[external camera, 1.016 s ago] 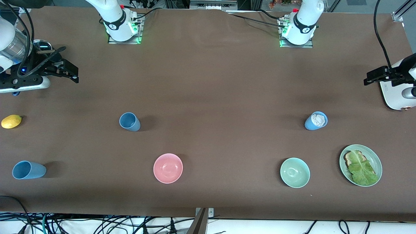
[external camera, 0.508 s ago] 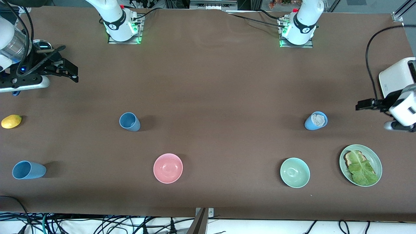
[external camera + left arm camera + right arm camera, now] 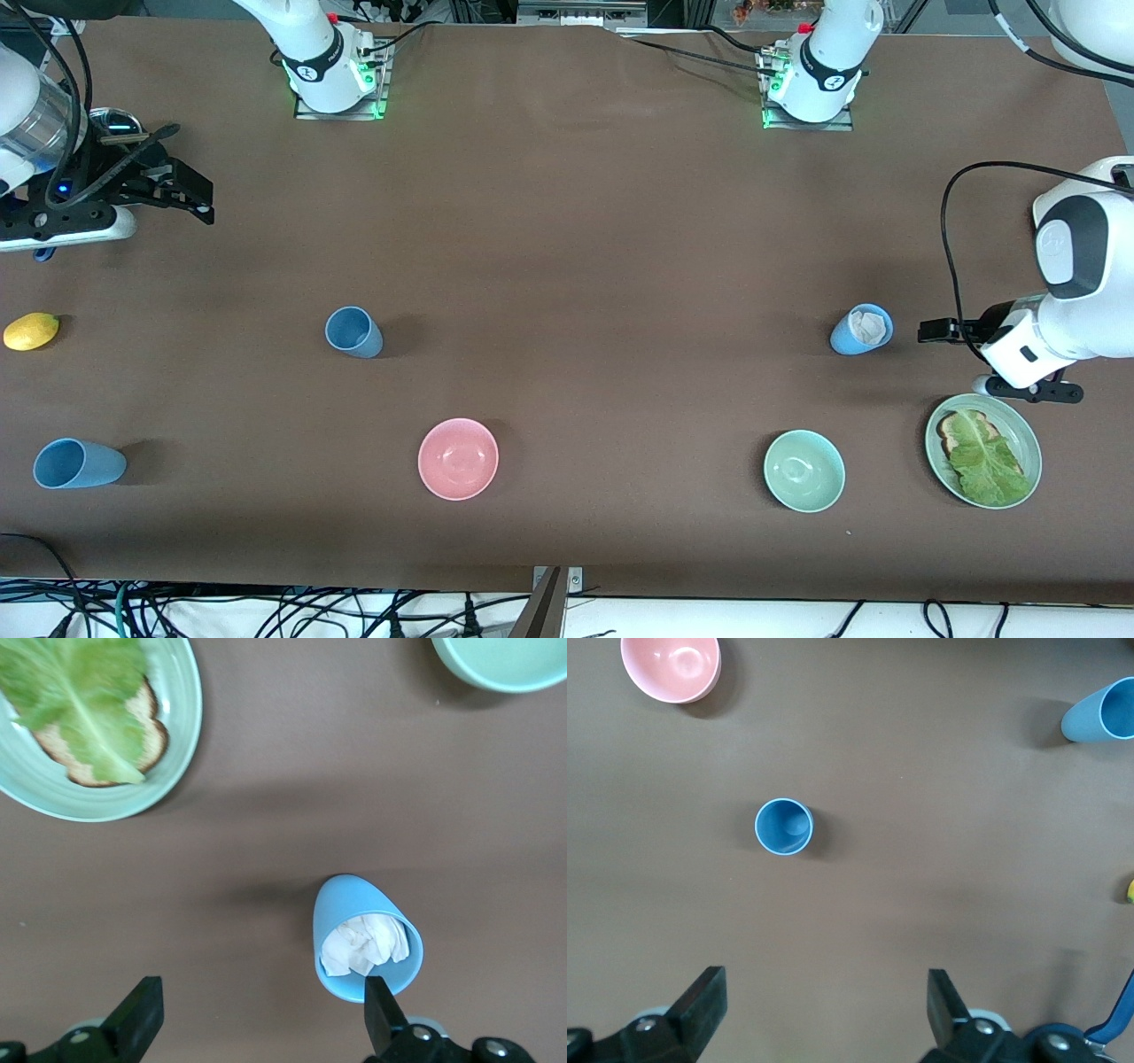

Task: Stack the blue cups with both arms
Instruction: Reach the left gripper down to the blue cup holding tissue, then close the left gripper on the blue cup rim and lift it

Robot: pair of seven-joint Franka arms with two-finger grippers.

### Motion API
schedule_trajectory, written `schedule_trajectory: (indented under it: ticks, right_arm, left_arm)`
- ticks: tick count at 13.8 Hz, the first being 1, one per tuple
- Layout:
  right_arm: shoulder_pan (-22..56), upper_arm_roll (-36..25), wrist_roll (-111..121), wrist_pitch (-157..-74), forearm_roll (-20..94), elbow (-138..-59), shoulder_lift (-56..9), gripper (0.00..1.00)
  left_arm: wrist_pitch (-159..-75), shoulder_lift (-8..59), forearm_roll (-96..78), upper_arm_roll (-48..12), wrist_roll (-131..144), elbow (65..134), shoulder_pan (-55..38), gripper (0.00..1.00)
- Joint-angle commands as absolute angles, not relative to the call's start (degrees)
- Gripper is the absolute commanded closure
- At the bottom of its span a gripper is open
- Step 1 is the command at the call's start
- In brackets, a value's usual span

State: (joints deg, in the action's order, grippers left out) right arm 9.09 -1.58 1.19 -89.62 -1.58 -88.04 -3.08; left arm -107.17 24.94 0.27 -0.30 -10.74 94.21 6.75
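Cups of light blue stand at three places on the brown table (image 3: 567,221). One blue cup with crumpled paper inside (image 3: 861,330) stands toward the left arm's end of the table, and the pale green bowl (image 3: 803,470) and the green plate with toast and lettuce (image 3: 983,439) are both nearer to the front camera than this cup. The left gripper (image 3: 941,330) hangs well above the table just beside this cup, on the side of the left arm's end; in the left wrist view its two black fingers (image 3: 383,1014) are spread wide apart and hold nothing, and the cup with paper (image 3: 366,939) sits near one of them, not between them. A second blue cup (image 3: 353,332) stands upright and empty toward the right arm's end, and the pink bowl (image 3: 458,458) lies nearer to the front camera than it. A third blue cup (image 3: 78,463) is at the edge of the table at the right arm's end, also near the front camera, and a lemon (image 3: 31,330) is farther from the camera than this cup. The right gripper (image 3: 182,197) waits over the table at the right arm's end, well apart from all cups; its fingers (image 3: 950,1001) are open wide and empty, and the right wrist view shows the second cup (image 3: 784,826) far below it.
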Motion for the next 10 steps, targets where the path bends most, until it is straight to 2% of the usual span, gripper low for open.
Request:
schedule_trajectory:
  ticks: [1, 4, 10]
  right_arm:
    - [8.88, -1.58, 2.29, -89.03, -0.88, -87.98, -2.37, 0.00]
    - [8.88, -1.58, 2.29, -89.12, -1.41, -87.98, -2.72, 0.00]
    - [8.88, -1.58, 1.84, -88.86, -1.41, -87.80, -2.90, 0.00]
  left_arm:
    - [-113.96, 20.84, 1.32, -1.58, -11.16, 102.97, 6.68, 0.00]
    - [-122.51, 19.77, 1.32, -1.58, -12.03, 109.68, 6.85, 0.00]
    - [-122.70, 20.65, 1.32, -1.58, -15.20, 111.97, 7.47, 0.00]
